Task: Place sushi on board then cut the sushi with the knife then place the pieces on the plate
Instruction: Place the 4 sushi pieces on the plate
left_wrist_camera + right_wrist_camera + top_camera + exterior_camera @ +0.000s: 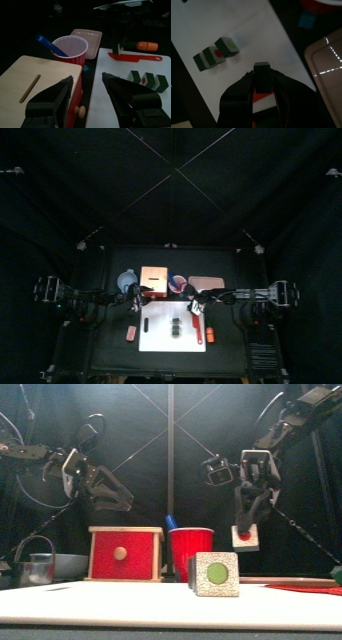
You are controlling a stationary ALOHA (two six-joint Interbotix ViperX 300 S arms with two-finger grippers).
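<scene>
My right tool (262, 75) hangs above the white cutting board (158, 340), pressed together on a small sushi piece (261, 65). My wrist camera shows it only as a dark block poking out past the tips, with the rest buried between the jaws. From the front it shows a pale face with a red spot. How high it hangs over the board I cannot judge.

The rest of the sushi roll (175, 324) sits near the middle of the board. I make out about three green blocks close together, but I cannot say whether they touch. In the left wrist view they show clearly at the picture's right.

The red knife (137, 58) lies flat along the board's right side, with nothing holding it. Past it, off the board, lies a small orange toy (147, 45) that I cannot identify.

My left tool (87, 78) is spread wide and empty over the board's back left corner.

Behind the board stand the wooden box (124, 554), then the red cup (190, 552) with the blue knife (48, 45) leaning in it. To their right lies the pink tray (87, 36), whose far end is lost in shadow.
</scene>
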